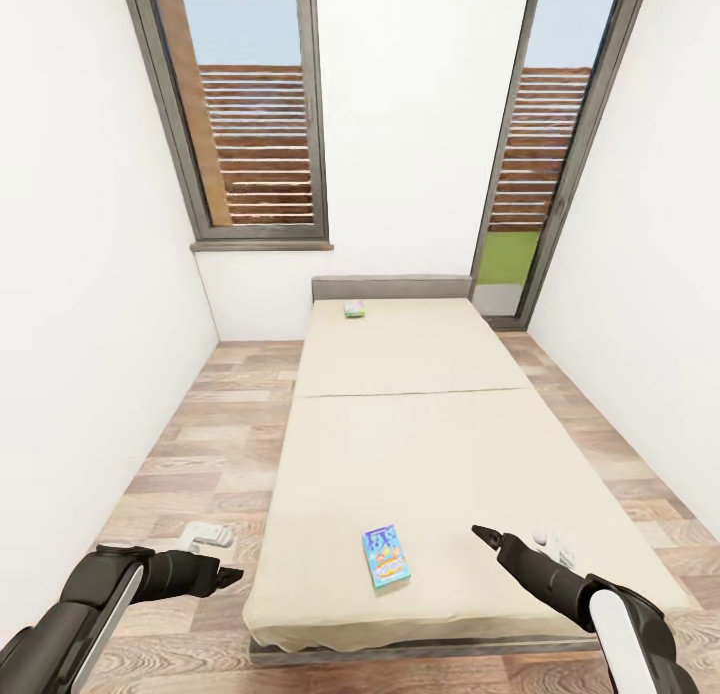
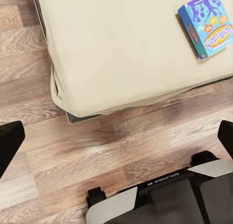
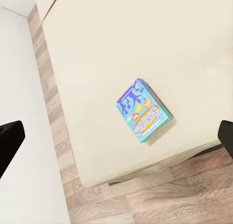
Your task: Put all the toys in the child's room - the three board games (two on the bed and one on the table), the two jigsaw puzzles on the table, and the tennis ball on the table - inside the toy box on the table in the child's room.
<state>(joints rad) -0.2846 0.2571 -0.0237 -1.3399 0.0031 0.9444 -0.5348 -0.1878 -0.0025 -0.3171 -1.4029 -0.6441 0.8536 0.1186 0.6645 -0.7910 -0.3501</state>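
Blue board game (image 1: 386, 556) lies near bed (image 1: 420, 444) foot; far green box (image 1: 354, 310) indistinct; both grippers' jaws stand wide, empty.

Cream-beige mattress bed (image 1: 420, 444): centre of room, head end against far wall between two tall grey-framed windows (image 1: 250, 124). Blue printed board game box (image 1: 386, 556): on bed, near foot edge. Small green board game box (image 1: 354, 310): on bed, at head end. Wood-plank floor (image 1: 200, 454): either side of bed.

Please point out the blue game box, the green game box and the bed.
blue game box (image 1: 386, 557), head view, middle of lid.
green game box (image 1: 354, 310), head view, its top.
bed (image 1: 420, 444), head view, bare mattress.
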